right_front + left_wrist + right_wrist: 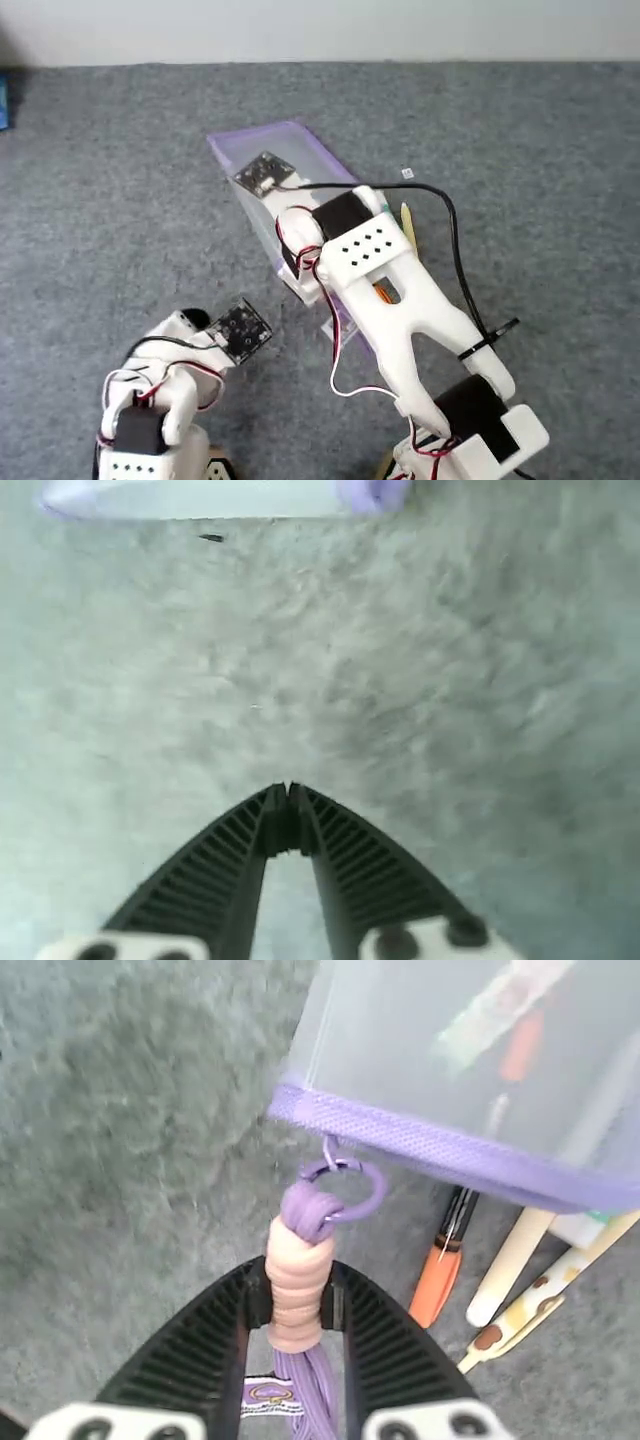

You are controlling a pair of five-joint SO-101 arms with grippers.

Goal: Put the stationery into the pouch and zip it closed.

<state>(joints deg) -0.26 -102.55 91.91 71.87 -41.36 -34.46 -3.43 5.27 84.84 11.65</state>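
1. Three pens stick out past the pouch's purple edge: one orange pen [438, 1278], one cream pen [510, 1265] and one spotted pen [520, 1315]. A pale, green-tipped thing past them is too cut off to name.
2. Inside the pouch I count at least two blurred shapes through its clear wall, one orange and one pale. More may be hidden.
3. One zipper pull [298, 1250], a peach coil on purple cord, hangs from one ring [350, 1185] on the pouch's purple edge. The right gripper [296, 1275] is clamped narrowly on that coil.
4. The left gripper [288, 795] has its tips pressed together on nothing. It hovers over bare bench, well apart from the pouch, which sits at the far edge of the left wrist view.
5. Main risk: if the zip is drawn now, the pouch would likely be closed with the three pens still sticking out, and the task would fail.
6. Second risk: nothing pins the pouch down. A pull on the coil could drag the whole pouch [262, 140] across the bench instead of running the slider, and could nudge the pens.
7. Third risk: the coil looks soft and rounded, so it may slide out of the grip under load. A sideways tug could also jam the slider.
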